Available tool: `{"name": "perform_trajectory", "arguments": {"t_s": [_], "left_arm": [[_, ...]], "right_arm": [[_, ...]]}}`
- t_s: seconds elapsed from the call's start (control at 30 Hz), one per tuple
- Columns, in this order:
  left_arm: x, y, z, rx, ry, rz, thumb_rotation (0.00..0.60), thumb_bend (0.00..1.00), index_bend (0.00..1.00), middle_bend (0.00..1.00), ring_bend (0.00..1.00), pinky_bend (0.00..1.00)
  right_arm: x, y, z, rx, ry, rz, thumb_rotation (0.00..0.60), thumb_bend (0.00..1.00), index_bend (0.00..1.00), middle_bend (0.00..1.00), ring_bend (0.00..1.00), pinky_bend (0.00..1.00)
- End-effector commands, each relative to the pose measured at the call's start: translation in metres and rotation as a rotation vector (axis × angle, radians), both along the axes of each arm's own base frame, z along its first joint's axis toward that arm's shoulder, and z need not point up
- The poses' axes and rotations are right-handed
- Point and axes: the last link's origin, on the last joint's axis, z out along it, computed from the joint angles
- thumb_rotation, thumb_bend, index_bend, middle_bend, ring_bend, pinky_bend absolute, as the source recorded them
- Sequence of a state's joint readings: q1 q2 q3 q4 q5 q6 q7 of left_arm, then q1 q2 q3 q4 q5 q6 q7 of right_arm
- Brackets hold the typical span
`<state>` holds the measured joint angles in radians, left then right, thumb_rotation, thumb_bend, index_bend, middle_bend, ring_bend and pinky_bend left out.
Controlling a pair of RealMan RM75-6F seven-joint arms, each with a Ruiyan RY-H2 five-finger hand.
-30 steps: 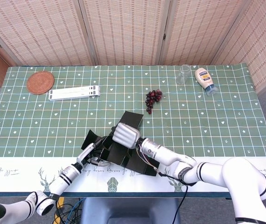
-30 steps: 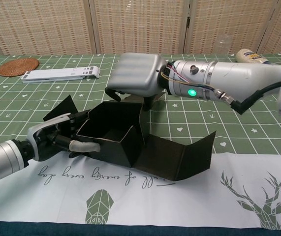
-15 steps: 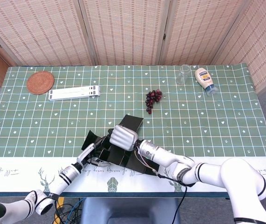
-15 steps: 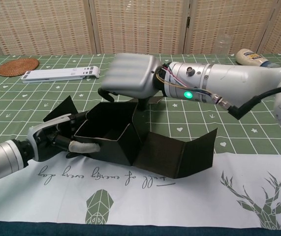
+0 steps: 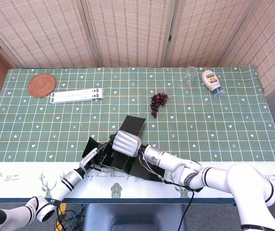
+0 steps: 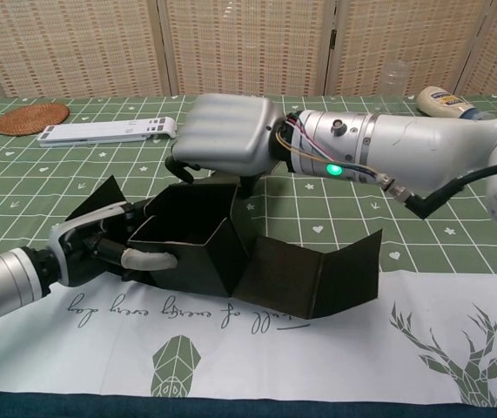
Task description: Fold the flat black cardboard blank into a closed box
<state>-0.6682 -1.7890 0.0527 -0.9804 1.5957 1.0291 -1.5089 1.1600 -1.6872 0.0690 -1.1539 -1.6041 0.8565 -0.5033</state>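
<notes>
Now: black box point(image 6: 198, 248) wall is being gripped by left hand point(image 6: 100, 248) | right hand point(image 6: 222, 138), curled, is being held still over rear flap | closing is being advanced.

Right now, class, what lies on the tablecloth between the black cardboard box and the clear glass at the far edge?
In the head view, a bunch of dark grapes lies between the black cardboard box and the clear glass; otherwise bare green tablecloth.

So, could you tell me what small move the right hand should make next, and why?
Probably press the rear flap down and forward over the open box. The right hand sits curled over that flap, the left hand braces the box's side, and the lid panel is not yet folded.
</notes>
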Motion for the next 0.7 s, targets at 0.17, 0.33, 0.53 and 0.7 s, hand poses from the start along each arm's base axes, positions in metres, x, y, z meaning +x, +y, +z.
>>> {"name": "perform_trajectory", "arguments": {"t_s": [0.17, 0.33, 0.53, 0.7], "left_arm": [[-0.0006, -0.0004, 0.0003, 0.000, -0.004, 0.007, 0.600, 0.11, 0.20, 0.16, 0.63, 0.72], [-0.0012, -0.0004, 0.0007, 0.000, -0.004, 0.012, 0.600, 0.11, 0.21, 0.19, 0.63, 0.72], [-0.0009, -0.0004, 0.0011, 0.000, -0.002, 0.012, 0.600, 0.11, 0.21, 0.19, 0.63, 0.72], [-0.0010, 0.0000, 0.0021, 0.001, -0.002, 0.016, 0.600, 0.11, 0.21, 0.19, 0.63, 0.72]], "right_arm": [[-0.0001, 0.0008, 0.0003, 0.000, -0.004, -0.010, 0.600, 0.23, 0.36, 0.33, 0.76, 0.99], [-0.0008, 0.0027, 0.0024, 0.010, -0.004, -0.039, 0.600, 0.23, 0.12, 0.22, 0.74, 0.99], [-0.0013, 0.0050, 0.0050, 0.023, -0.001, -0.080, 0.600, 0.15, 0.00, 0.12, 0.72, 0.99], [-0.0006, 0.0071, 0.0083, 0.038, -0.012, -0.111, 0.600, 0.08, 0.00, 0.08, 0.71, 0.99]]}}
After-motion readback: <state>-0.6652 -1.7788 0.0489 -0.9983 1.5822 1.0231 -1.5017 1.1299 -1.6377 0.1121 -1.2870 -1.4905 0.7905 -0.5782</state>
